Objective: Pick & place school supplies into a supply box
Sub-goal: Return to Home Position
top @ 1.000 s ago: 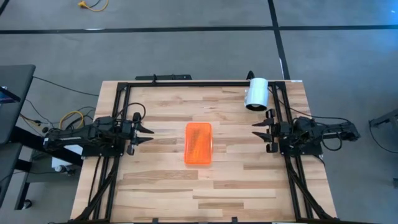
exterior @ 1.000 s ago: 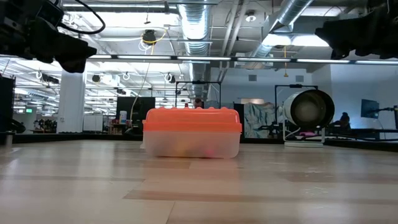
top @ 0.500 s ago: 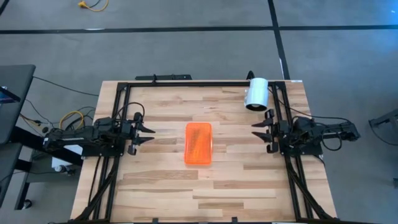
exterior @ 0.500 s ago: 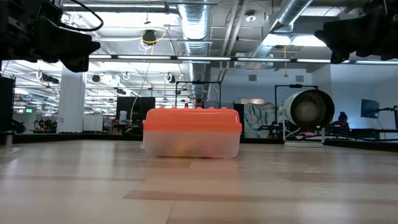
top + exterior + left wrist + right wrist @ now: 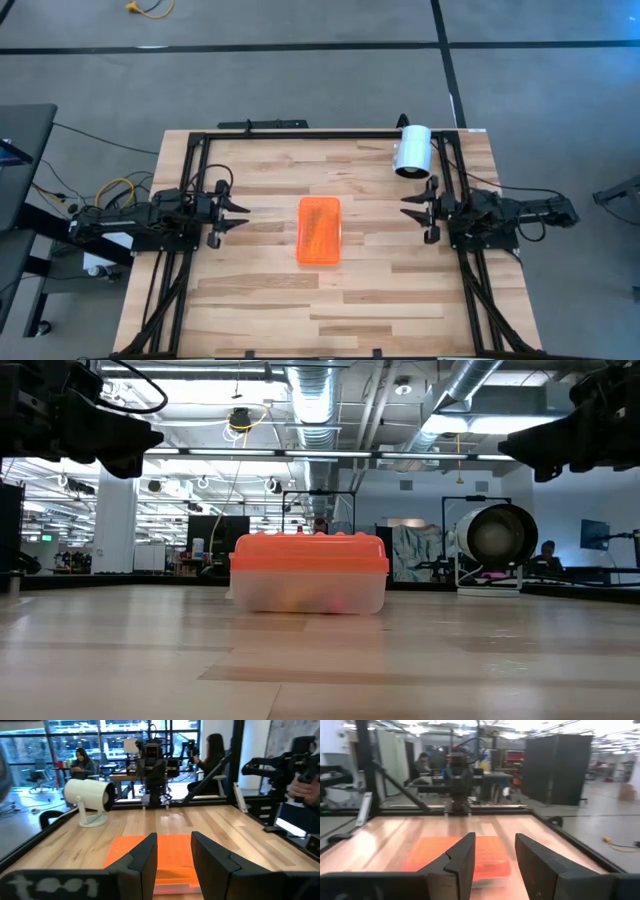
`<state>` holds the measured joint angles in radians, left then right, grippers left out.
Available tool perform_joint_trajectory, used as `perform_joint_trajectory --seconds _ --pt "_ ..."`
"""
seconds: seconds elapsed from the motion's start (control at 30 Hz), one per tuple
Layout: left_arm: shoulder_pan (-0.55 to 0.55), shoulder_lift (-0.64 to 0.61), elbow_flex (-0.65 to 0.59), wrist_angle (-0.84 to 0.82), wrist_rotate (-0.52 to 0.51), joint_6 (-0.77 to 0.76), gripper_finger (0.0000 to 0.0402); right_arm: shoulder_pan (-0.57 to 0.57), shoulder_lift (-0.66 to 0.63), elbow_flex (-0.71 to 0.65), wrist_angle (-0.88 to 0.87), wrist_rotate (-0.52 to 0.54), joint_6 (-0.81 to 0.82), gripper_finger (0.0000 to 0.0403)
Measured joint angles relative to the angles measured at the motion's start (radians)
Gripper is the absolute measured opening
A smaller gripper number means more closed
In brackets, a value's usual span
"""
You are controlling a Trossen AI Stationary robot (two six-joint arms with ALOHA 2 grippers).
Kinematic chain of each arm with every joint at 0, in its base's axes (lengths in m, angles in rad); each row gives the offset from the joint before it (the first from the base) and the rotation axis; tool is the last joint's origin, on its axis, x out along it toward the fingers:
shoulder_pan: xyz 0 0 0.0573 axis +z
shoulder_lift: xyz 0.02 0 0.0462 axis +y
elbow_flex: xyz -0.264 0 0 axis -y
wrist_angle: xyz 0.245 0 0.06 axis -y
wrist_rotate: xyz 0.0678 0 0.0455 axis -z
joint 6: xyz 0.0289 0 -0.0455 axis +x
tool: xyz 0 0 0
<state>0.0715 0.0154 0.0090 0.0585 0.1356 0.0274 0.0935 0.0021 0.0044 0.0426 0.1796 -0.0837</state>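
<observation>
Orange-lidded, the supply box (image 5: 319, 231) lies shut at the middle of the table (image 5: 260, 300). The left gripper (image 5: 240, 217) and right gripper (image 5: 408, 210) flank it, well apart, fingers parted and empty. The packing looks done. The next move is only to park both arms at home.

The right gripper (image 5: 495, 841) fills the foreground, its two dark fingers (image 5: 462, 857) spread apart. Past them the supply box (image 5: 432, 852), its orange lid closed, lies on the pale wooden table (image 5: 390, 827). At the table's far side the left arm (image 5: 457, 782) faces this way. Behind it, a person (image 5: 422, 762) sits in the workshop, and a tall dark cabinet (image 5: 555, 767) stands off to one side.
</observation>
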Motion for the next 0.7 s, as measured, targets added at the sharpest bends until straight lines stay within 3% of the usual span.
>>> perform_joint_trajectory --seconds 0.37,0.7 --pt "0.000 0.000 -0.001 -0.008 -0.059 -0.025 0.0109 -0.044 0.004 0.000 0.004 0.032 0.038 0.0134" --pt "0.000 0.000 -0.002 -0.008 -0.063 0.063 0.0109 -0.044 0.004 0.000 0.004 0.032 0.050 0.0134"
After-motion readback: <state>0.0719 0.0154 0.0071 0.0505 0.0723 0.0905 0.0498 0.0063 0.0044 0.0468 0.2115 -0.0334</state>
